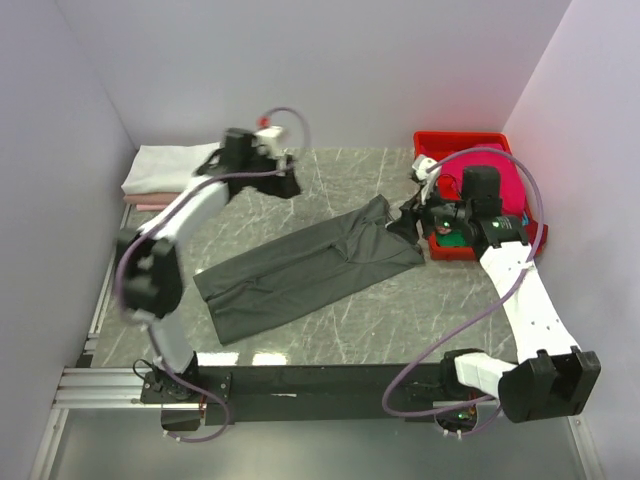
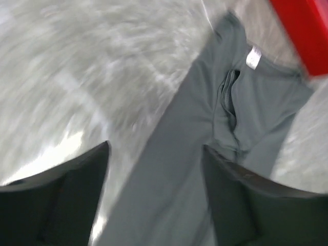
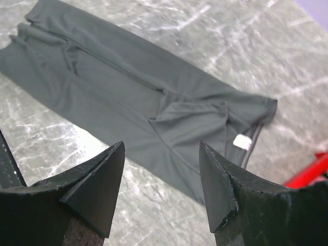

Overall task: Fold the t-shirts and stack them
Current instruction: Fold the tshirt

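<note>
Your left tool (image 2: 155,148) and right tool (image 3: 161,146) hang open and empty over the charcoal tee (image 1: 305,265), seemingly folded lengthwise mid-frame, ready for its next fold.

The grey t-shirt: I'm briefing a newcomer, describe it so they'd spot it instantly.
On the marbled table, the grey t-shirt lies mid-surface, a long strip angled toward the red crate. Unlike the white t-shirt folded in the far left corner, it is dark and spread flat.
</note>
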`<state>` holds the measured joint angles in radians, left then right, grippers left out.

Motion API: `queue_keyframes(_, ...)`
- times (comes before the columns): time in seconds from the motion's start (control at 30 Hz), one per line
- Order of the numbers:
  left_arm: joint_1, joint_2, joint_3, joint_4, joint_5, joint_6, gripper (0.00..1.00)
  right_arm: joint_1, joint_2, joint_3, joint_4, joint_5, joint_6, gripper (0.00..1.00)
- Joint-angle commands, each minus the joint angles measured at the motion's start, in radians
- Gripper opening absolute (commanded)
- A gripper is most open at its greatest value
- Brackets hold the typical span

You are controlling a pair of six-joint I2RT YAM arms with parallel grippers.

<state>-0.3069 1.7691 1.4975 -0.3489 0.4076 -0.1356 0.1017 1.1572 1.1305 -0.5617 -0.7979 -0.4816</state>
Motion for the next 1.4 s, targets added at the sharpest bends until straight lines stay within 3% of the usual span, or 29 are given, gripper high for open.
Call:
queue_keyframes(0.0, -0.089, 0.232, 0.209, -0.142, 0.043, 0.273, 0.73, -0.048, -0.022, -0.047, 0.016, -0.067, 0.020, 0.67)
queue_keyframes(0.07, -0.123, 0.332, 0.349, -0.162, 0.060, 0.292, 0.60, -0.082, -0.024, -0.064, 0.023, -0.080, 0.026, 0.67)
queue_keyframes(0.2, -0.185, 0.551, 0.527, -0.165, 0.013, 0.295, 0.57, -0.146, -0.010, -0.071, 0.023, -0.113, 0.029, 0.67)
queue_keyframes(0.33, -0.219, 0.670, 0.684, -0.184, -0.044, 0.284, 0.57, -0.177, -0.002, -0.093, 0.032, -0.135, 0.032, 0.67)
queue_keyframes(0.7, -0.242, 0.716, 0.639, -0.197, 0.037, 0.300, 0.51, -0.188, 0.030, -0.087, 0.023, -0.162, 0.029, 0.67)
queue_keyframes(0.87, -0.261, 0.739, 0.650, -0.228, 0.025, 0.295, 0.33, -0.191, 0.025, -0.095, 0.026, -0.161, 0.032, 0.67)
queue_keyframes(1.03, -0.262, 0.721, 0.627, -0.239, 0.069, 0.301, 0.24, -0.191, 0.038, -0.090, 0.019, -0.161, 0.029, 0.66)
queue_keyframes(1.1, -0.262, 0.708, 0.616, -0.228, 0.028, 0.292, 0.00, -0.191, 0.044, -0.090, 0.017, -0.158, 0.034, 0.66)
queue_keyframes(1.3, -0.175, 0.714, 0.644, -0.180, -0.160, 0.136, 0.00, -0.191, 0.056, -0.094, 0.025, -0.123, 0.043, 0.66)
queue_keyframes(1.37, -0.117, 0.701, 0.623, -0.145, -0.165, 0.039, 0.00, -0.191, 0.079, -0.095, 0.028, -0.104, 0.049, 0.66)
